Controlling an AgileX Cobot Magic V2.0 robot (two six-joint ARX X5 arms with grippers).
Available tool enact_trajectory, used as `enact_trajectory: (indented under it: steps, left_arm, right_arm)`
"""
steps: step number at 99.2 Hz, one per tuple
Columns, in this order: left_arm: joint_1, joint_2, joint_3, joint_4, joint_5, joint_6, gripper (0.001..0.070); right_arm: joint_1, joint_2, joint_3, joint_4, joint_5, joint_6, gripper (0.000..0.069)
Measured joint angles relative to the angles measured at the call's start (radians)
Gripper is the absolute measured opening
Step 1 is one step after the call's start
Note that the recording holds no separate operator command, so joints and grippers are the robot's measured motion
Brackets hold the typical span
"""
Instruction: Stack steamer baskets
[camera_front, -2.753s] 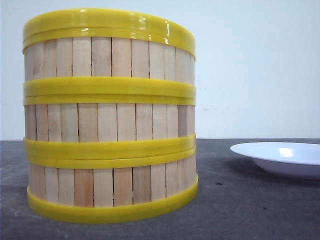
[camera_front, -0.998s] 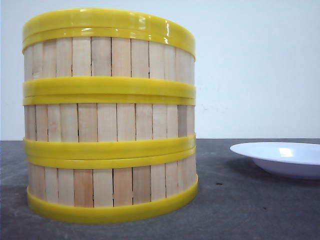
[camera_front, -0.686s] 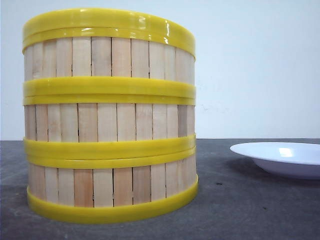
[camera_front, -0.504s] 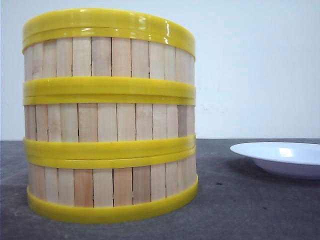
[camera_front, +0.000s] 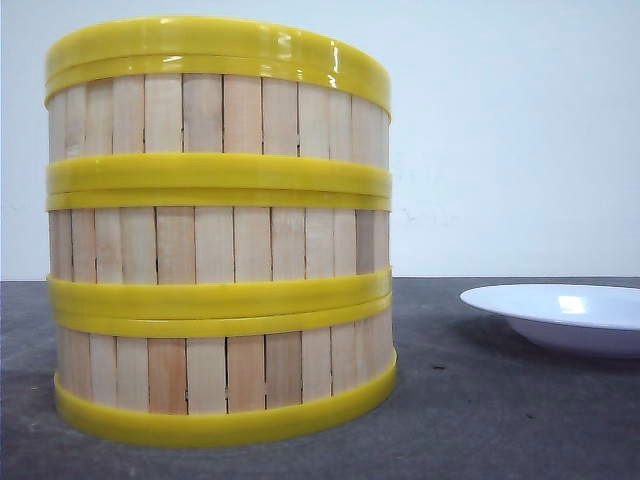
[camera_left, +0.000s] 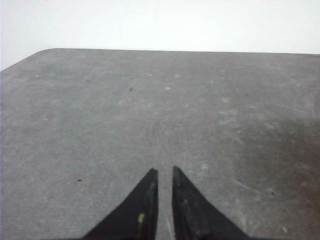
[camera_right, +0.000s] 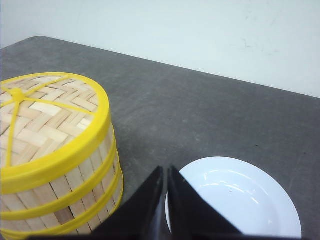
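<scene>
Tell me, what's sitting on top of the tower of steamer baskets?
A domed woven-bamboo lid with a yellow rim and knob sits on the steamer baskets, seen from the right wrist view. Whatever is inside the baskets is covered and cannot be seen.

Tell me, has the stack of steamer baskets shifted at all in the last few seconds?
No. In the front view the stack of steamer baskets keeps the same gap to the white plate.

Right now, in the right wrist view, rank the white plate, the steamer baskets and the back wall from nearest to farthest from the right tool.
1. white plate, just beyond the right tool's tips.
2. steamer baskets, stacked beside the plate.
3. back wall, farthest, behind both.
</scene>
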Motion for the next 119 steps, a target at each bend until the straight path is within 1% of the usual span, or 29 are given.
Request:
enact_trajectory:
  steps: [60,77,90,101,107,119]
  left_arm:
    - [0.0,0.0,0.0,0.0,0.0,0.0,0.0025]
    - [0.0,0.0,0.0,0.0,0.0,0.0,0.0025]
    - [0.0,0.0,0.0,0.0,0.0,0.0,0.0024]
    - [0.0,0.0,0.0,0.0,0.0,0.0,0.0024]
    - [0.0,0.0,0.0,0.0,0.0,0.0,0.0024]
    - [0.0,0.0,0.0,0.0,0.0,0.0,0.0024]
  right_arm:
    - [0.0,0.0,0.0,0.0,0.0,0.0,0.001]
    - [-0.021,0.0,0.0,0.006,0.002,-0.039,0.001]
    - [-0.102,0.0,0.0,0.006,-0.002,-0.06,0.001]
    - [-0.219,0.0,0.0,0.01,-0.015,-0.061,0.001]
    - [-0.294,0.0,0.0,0.013,-0.042,-0.061,0.001]
    - [-0.457,0.0,-0.008,0.022,-0.129,-0.064,0.001]
